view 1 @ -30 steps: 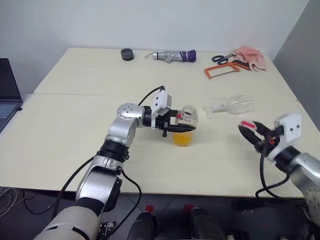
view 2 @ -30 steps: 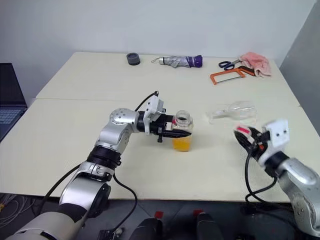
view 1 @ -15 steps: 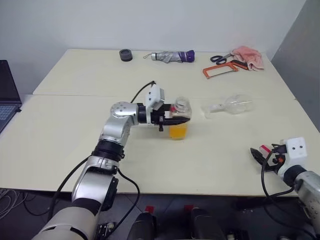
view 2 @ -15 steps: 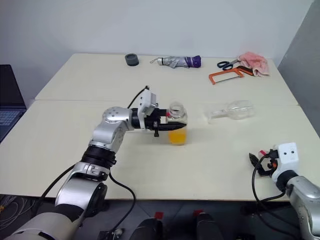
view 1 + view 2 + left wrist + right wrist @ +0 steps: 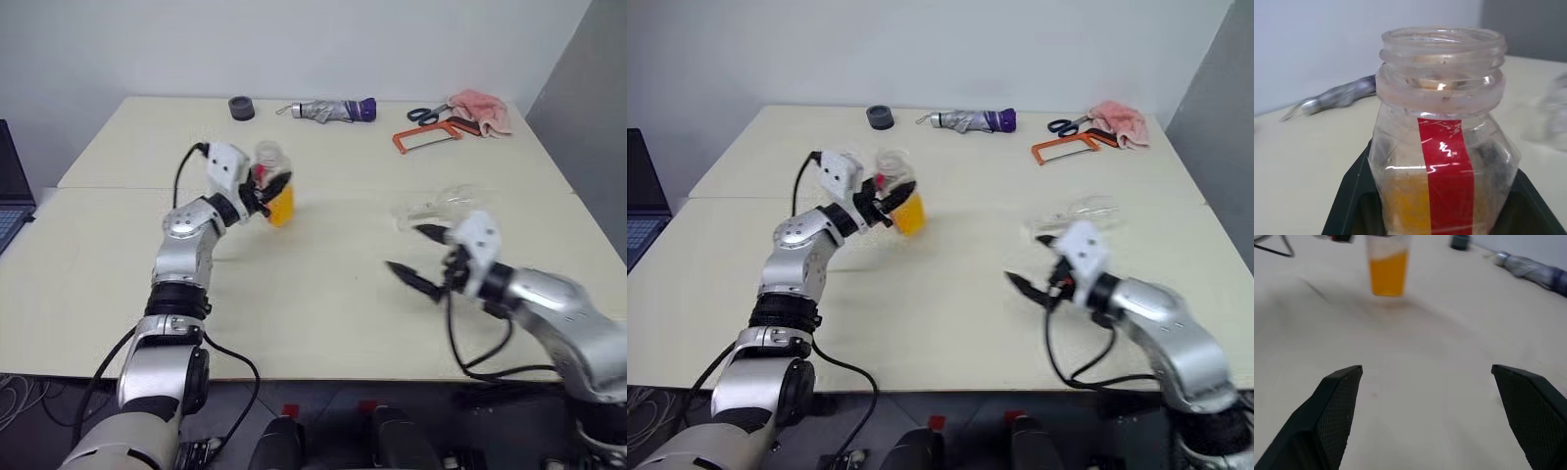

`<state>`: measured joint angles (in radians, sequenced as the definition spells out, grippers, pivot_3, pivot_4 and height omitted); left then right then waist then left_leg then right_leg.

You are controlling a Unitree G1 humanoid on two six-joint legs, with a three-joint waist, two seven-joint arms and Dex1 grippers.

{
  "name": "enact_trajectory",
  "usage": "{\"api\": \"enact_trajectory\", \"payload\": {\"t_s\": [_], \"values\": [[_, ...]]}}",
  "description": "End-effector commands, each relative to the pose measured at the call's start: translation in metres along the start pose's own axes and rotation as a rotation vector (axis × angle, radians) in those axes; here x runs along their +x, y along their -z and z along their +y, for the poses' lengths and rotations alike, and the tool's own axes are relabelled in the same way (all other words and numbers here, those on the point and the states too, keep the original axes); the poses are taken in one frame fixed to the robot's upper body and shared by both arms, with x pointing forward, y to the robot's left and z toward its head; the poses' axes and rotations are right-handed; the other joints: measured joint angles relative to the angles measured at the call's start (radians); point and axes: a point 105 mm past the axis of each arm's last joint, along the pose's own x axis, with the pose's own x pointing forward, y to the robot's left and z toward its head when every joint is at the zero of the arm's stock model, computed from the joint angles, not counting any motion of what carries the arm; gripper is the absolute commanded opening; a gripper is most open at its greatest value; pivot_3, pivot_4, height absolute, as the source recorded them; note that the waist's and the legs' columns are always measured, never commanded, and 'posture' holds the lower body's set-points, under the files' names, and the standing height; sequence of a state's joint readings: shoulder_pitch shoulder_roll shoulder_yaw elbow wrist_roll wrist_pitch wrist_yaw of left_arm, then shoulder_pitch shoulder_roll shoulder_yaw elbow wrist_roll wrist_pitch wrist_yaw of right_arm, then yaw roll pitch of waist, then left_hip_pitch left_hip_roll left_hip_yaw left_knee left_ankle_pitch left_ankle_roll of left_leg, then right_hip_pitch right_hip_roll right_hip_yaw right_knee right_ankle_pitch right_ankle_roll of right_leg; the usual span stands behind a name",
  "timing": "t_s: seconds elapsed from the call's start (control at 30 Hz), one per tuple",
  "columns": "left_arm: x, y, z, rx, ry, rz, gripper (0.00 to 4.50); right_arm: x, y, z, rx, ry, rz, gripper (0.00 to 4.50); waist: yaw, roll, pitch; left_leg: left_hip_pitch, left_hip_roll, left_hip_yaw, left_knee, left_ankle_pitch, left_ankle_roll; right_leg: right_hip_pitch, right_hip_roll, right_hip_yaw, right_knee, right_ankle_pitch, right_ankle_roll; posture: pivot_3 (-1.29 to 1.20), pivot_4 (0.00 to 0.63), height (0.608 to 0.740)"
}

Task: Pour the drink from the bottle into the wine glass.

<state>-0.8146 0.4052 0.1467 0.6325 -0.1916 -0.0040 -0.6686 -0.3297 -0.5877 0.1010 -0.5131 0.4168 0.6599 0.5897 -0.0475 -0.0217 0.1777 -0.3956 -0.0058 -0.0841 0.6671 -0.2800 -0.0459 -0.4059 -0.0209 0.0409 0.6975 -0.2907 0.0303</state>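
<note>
The right gripper [image 5: 419, 259] is seen nearest, spread wide open over the bare table [image 5: 323, 313], and nothing is held in it. Just behind it, the wine glass [image 5: 438, 206] is lying on its side. Farther left, the open bottle [image 5: 1442, 142] is held tight and upright in the left gripper [image 5: 266, 188], lifted off the table. Orange drink [image 5: 1387, 273] is seen in its lower part. At the far edge a folded umbrella [image 5: 328, 109], scissors [image 5: 428, 115] and a hacksaw [image 5: 423, 139] are laid.
</note>
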Motion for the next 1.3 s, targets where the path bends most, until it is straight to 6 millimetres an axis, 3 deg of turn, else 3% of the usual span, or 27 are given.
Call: {"api": "enact_trajectory", "payload": {"t_s": [0.03,0.2,0.37,0.63,0.67,1.3], "values": [[-0.016,-0.009,0.039,0.01,-0.203,-0.035,1.74,0.039,-0.014,0.013,-0.012,-0.058,-0.032,4.5,0.0,-0.001,0.0,0.0,0.0,0.0,0.0,0.001,-0.001,0.0,-0.001,0.0,0.0,0.0,0.0,0.0,0.15,0.74],[-0.033,0.003,0.063,-0.051,-0.347,-0.024,1.74,0.077,-0.034,0.016,-0.008,-0.06,-0.079,4.5,0.008,-0.001,0.0,-0.002,0.0,-0.002,0.001,0.002,-0.003,-0.001,-0.004,-0.001,0.0,0.0,0.0,0.0,0.15,0.74],[-0.046,0.026,0.075,-0.087,-0.415,0.039,1.74,0.093,-0.048,0.017,-0.003,-0.055,-0.115,4.5,0.013,-0.002,-0.001,-0.003,-0.001,-0.002,0.002,0.002,-0.003,-0.002,-0.005,-0.001,0.0,0.0,0.0,0.0,0.15,0.74],[-0.048,0.041,0.067,-0.074,-0.384,0.067,4.34,0.095,-0.052,0.02,0.002,-0.062,-0.123,4.5,0.004,-0.002,-0.002,-0.002,-0.002,-0.001,0.001,0.002,-0.003,-0.004,-0.003,-0.001,0.001,0.0,0.0,0.0,0.15,0.74],[-0.048,0.043,0.065,-0.065,-0.38,0.069,4.47,0.095,-0.051,0.021,0.004,-0.061,-0.122,4.5,0.003,-0.002,-0.002,-0.003,-0.002,0.0,0.001,0.002,-0.003,-0.004,-0.003,-0.001,0.001,0.0,0.0,0.0,0.15,0.74],[-0.083,0.08,0.045,-0.037,-0.428,0.105,4.47,0.071,-0.022,0.031,0.059,-0.039,-0.063,4.5,-0.004,-0.003,-0.002,-0.002,0.0,0.0,0.0,0.001,-0.002,-0.004,-0.004,-0.001,0.002,0.0,0.0,0.0,0.15,0.74]]}}
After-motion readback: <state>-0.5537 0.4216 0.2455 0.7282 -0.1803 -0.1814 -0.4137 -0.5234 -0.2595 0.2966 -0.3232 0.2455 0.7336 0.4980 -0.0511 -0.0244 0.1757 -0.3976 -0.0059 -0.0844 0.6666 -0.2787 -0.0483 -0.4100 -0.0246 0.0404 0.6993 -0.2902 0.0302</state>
